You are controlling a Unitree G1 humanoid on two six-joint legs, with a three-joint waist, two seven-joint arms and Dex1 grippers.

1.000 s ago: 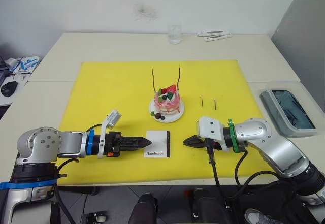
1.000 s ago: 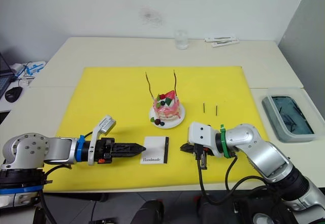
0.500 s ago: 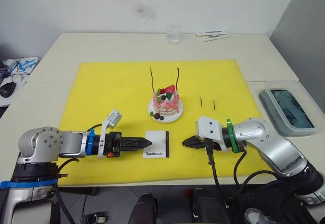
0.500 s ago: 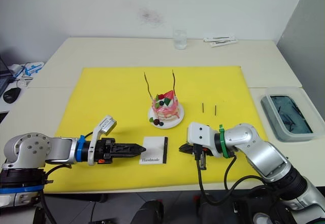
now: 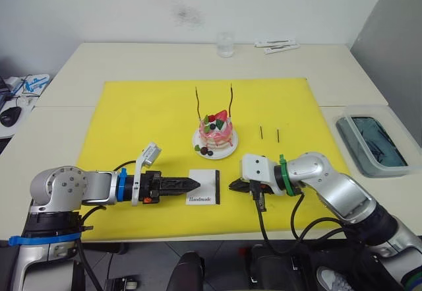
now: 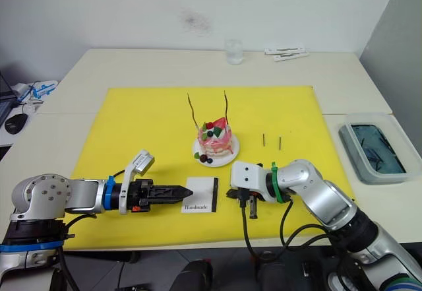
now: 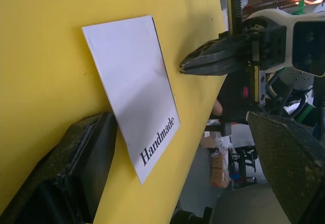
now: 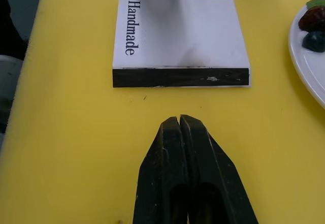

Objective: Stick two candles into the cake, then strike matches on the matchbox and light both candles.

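While both arms lie low over the yellow mat (image 5: 132,119), the left eye view puts the matchbox (image 5: 204,187) at lower centre, flat between the two grippers. The left gripper (image 5: 191,184) touches its left edge, fingers apart; the right gripper (image 5: 232,185) stops just short of the black strip, pinched together. Above centre sits the cake (image 5: 215,136) with two candles (image 5: 198,103) standing in it. Two matches (image 5: 262,132) lie right of it, apart from everything.

From the left wrist, the matchbox (image 7: 137,107) fills the middle, the other gripper's closed tips (image 7: 185,66) near its far edge.

From the right wrist, closed fingers (image 8: 170,148) point at the strip, a bare yellow gap between.
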